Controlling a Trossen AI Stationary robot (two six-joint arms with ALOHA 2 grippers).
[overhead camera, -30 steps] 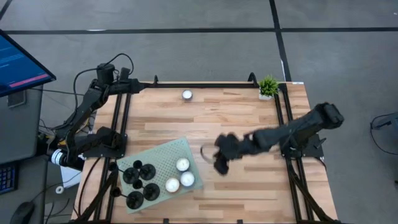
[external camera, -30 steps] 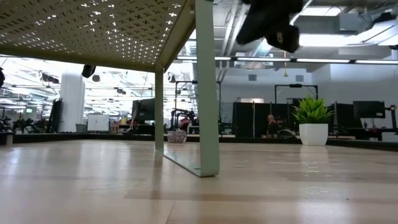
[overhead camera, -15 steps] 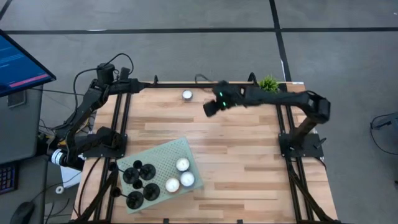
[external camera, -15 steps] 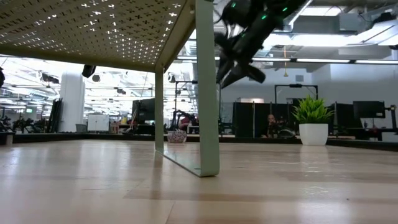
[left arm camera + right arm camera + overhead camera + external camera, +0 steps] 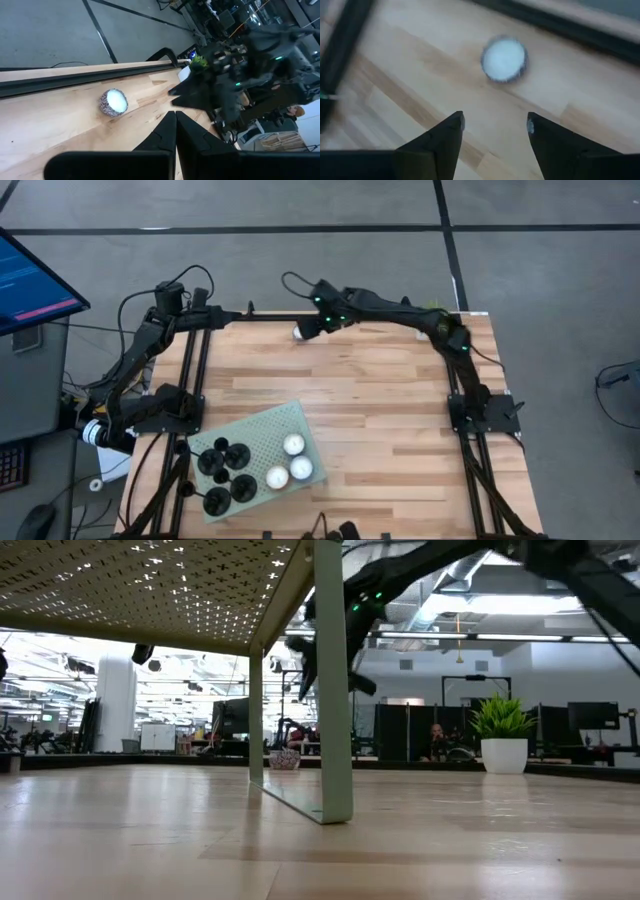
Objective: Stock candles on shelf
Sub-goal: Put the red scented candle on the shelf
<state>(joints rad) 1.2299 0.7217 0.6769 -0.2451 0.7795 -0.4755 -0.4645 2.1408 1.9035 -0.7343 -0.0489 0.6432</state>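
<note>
Right gripper hovering over last candle at table's far edge, jaws parted, holding nothing. Candle sitting loose on wood, ahead of fingers, not yet between them. Three candles already on shelf, near front. Left gripper parked at far left, closed, empty. To grasp well: centering jaws across candle rim, descending straight, closing gently so speckled cup isn't crushed or flicked off edge.

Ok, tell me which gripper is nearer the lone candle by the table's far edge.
Right. The right gripper hovers open right beside the candle; the left gripper, shut, sits back near the table's left edge.
</note>
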